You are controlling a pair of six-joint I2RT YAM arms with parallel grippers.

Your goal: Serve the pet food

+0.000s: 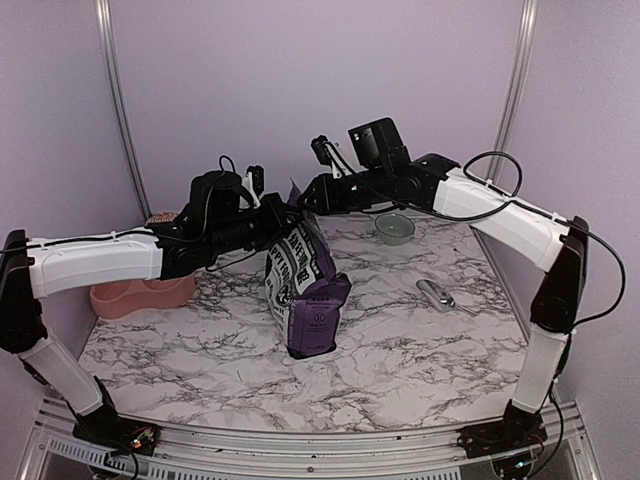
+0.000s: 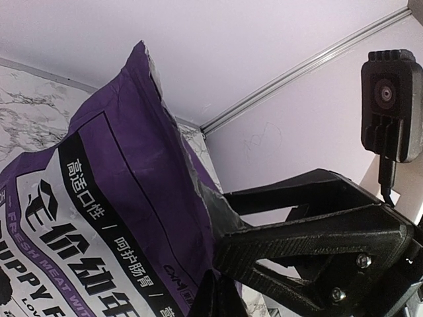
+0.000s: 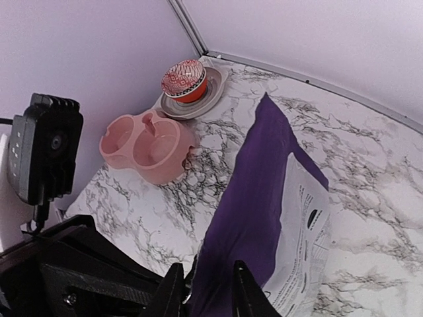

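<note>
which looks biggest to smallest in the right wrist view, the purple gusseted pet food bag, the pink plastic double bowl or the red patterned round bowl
1. purple pet food bag, nearest the camera so inflated
2. pink double bowl
3. red patterned bowl, farthest back

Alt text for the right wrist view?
A large purple pet food bag with a white label panel fills the centre, its top edge between the still-parted black fingertips of the right end effector. Behind it on the white marble-patterned table sit a pink plastic double pet bowl and a red patterned bowl on a grey plate.

Smooth plastic bag (image 1: 305,290), marble-look table (image 1: 400,360)
</note>
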